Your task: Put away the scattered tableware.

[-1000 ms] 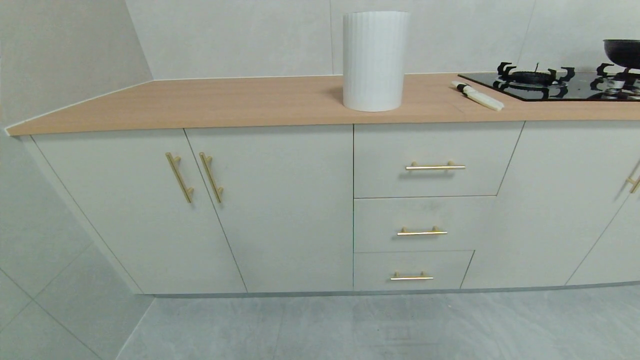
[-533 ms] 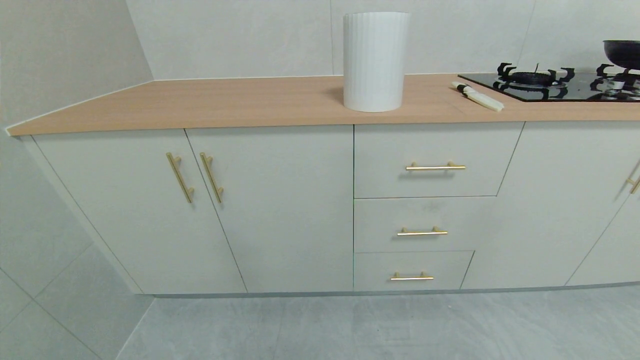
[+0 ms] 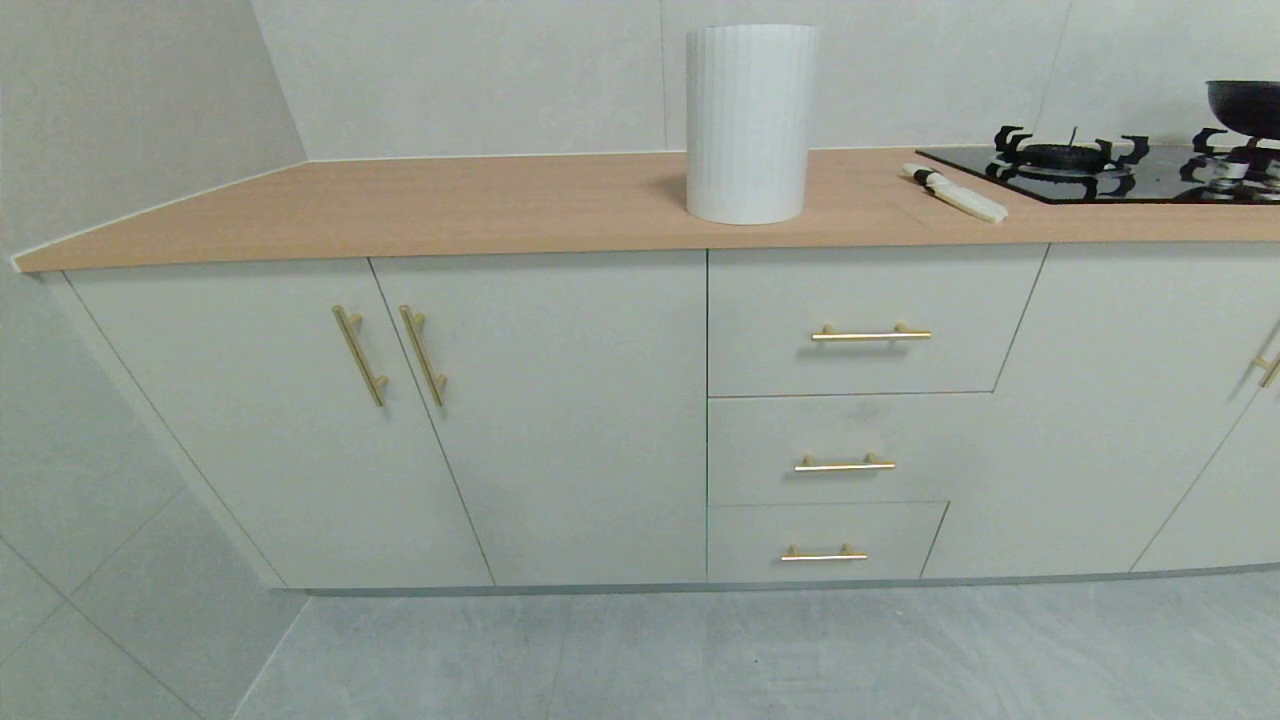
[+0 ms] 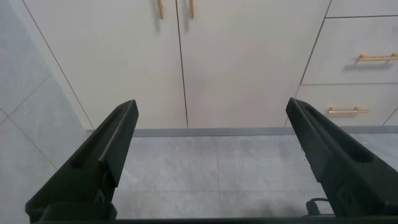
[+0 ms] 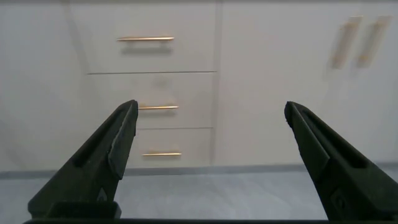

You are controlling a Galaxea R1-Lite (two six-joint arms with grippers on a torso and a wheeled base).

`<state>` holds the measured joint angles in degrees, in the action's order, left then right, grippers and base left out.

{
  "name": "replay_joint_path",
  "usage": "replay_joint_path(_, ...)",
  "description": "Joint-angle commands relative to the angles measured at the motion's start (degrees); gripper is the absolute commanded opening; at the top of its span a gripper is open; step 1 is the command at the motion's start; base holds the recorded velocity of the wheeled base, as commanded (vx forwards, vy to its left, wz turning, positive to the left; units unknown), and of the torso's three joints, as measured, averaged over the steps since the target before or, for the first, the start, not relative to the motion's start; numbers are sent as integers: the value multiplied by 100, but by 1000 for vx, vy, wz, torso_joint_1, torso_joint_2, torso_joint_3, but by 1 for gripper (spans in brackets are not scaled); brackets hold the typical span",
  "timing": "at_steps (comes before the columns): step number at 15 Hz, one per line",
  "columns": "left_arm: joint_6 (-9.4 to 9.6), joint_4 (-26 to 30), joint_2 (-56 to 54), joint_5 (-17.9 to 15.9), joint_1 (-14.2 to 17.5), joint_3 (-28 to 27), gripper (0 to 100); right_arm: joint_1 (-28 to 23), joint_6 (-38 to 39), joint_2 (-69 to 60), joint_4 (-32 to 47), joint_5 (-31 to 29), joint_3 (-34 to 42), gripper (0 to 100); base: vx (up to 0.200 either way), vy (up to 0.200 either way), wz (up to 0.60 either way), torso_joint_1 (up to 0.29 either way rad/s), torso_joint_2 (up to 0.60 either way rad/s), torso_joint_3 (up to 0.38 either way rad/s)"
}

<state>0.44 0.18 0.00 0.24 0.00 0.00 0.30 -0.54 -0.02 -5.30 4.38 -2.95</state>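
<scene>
On the wooden countertop (image 3: pixel 450 205) a white utensil with a black band (image 3: pixel 955 192) lies flat just left of the stove. A tall white ribbed cylinder container (image 3: pixel 746 122) stands upright near the counter's middle. My left gripper (image 4: pixel 211 112) is open, held low and facing the cabinet doors and floor, with nothing between its fingers. My right gripper (image 5: pixel 211 112) is open too, facing the drawer stack from a distance, and holds nothing.
A black gas stove (image 3: pixel 1110 165) with a dark pan (image 3: pixel 1245 100) sits at the counter's right end. Below are two cabinet doors with gold handles (image 3: pixel 390 355) and three shut drawers (image 3: pixel 860 335). Grey tile floor (image 3: pixel 700 650) lies in front; a wall closes the left side.
</scene>
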Motion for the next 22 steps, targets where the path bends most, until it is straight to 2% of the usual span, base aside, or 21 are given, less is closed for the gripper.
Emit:
replay_joint_path(1, 0, -1, 0, 2, 0, 0, 100, 5, 10, 2, 100, 72, 295, 100, 0, 0, 0, 0, 0, 0)
replay_joint_path(8, 0, -1, 0, 2, 0, 0, 100, -13, -219, 2, 249, 72, 295, 100, 0, 0, 0, 0, 0, 0)
replay_joint_path(10, 0, -1, 0, 2, 0, 0, 100, -22, -263, 2, 311, -332, 295, 100, 0, 0, 0, 0, 0, 0)
replay_joint_path(11, 0, -1, 0, 2, 0, 0, 100, -22, -236, 2, 601, -420, 286, 100, 0, 0, 0, 0, 0, 0)
replay_joint_path(19, 26, -1, 0, 2, 0, 0, 100, -4, -96, 2, 513, -244, 295, 100, 0, 0, 0, 0, 0, 0)
replay_joint_path(22, 26, -1, 0, 2, 0, 0, 100, -4, -69, 2, 513, -244, 295, 100, 200, 0, 0, 2, -2, 7)
